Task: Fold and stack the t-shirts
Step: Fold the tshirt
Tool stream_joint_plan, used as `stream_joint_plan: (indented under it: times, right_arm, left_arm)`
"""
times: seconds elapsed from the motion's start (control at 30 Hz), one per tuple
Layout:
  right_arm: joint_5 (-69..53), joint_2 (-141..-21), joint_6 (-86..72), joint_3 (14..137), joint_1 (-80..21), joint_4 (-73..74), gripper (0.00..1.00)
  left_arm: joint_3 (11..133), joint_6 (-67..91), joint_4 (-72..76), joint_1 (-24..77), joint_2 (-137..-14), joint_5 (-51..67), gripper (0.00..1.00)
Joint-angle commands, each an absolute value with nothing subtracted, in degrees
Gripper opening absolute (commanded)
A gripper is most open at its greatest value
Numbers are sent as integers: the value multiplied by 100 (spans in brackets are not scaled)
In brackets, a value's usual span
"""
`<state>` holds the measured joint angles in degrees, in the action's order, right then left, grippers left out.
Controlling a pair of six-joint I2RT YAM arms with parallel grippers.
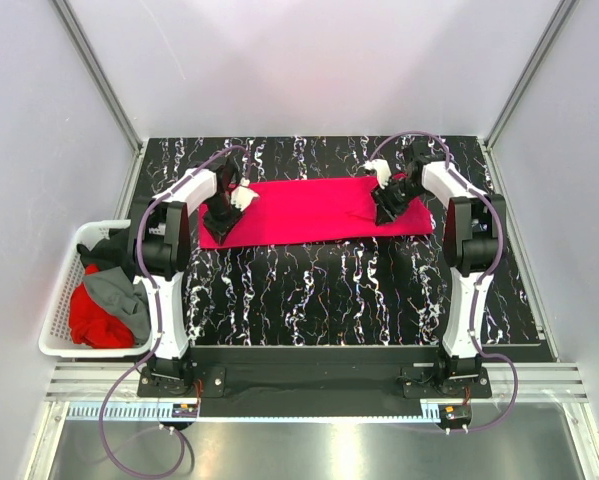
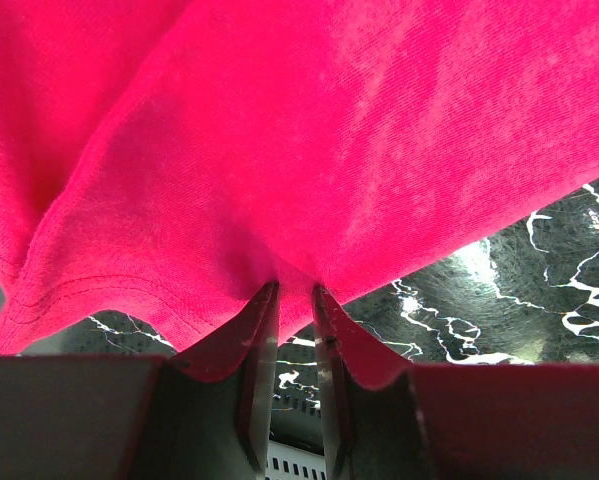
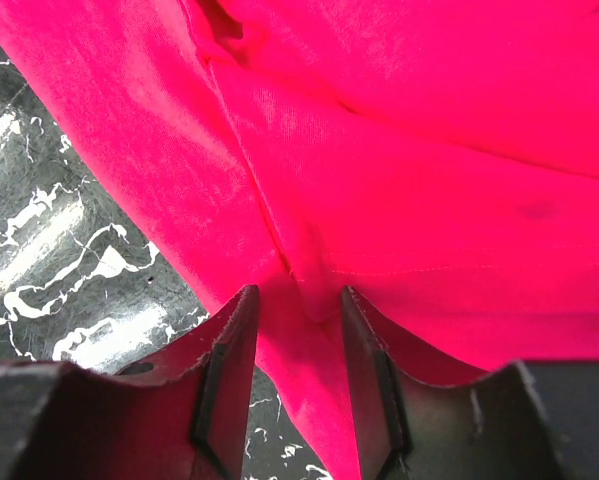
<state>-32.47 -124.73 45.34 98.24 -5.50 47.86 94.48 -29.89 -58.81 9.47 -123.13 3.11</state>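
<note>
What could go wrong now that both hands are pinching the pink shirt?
1. The right hand pinches only a thin fold of the shirt by a seam, so the cloth might slip out when lifted.
2. The left hand holds a small bit at the edge, with cloth bunched above it; the fold could turn out wrinkly.
3. If one hand moves faster, the shirt may land crooked on the table.

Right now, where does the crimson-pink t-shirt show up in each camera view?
Top external: the crimson-pink t-shirt lies spread across the far middle of the tabletop.
Left wrist: fills the upper frame, its hem edge in the left gripper.
Right wrist: fills the upper right, a fold in the right gripper.
Shared landmark: that black, white-veined tabletop.
</note>
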Motion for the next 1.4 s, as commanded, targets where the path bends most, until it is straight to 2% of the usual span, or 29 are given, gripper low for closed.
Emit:
stream_joint_plan:
  times: [0.0, 0.23, 0.33, 0.4, 0.43, 1.17, 1.27, 1.37]
  right_arm:
    - [-3278, -12524, 4456, 10151, -615, 4764, 45]
    - [-3217, -12603, 4465, 10265, -615, 4702, 43]
    - [-3199, -12682, 4447, 10327, -615, 4702, 38]
    - [-3191, -12726, 4447, 10371, -615, 4693, 30]
    - [-3182, -12735, 4430, 10371, -615, 4711, 29]
    - [-3217, -12428, 4465, 10055, -624, 4808, 31]
    - [-3217, -12463, 4517, 10081, -624, 4887, 28]
    - [-3226, -12507, 4570, 10160, -624, 5036, 15]
  left_arm:
    - [9448, -2935, -5871, 940, -12252, 343, 25]
    - [9440, -2927, -5862, 940, -12261, 334, 25]
    - [9448, -2909, -5871, 940, -12261, 325, 25]
    - [9466, -2918, -5862, 940, -12261, 317, 25]
    - [9466, -2927, -5871, 940, -12261, 308, 25]
    - [9580, -2944, -5871, 940, -12366, 334, 26]
    - [9545, -2962, -5871, 940, -12340, 308, 26]
    - [9510, -2962, -5862, 940, -12314, 308, 26]
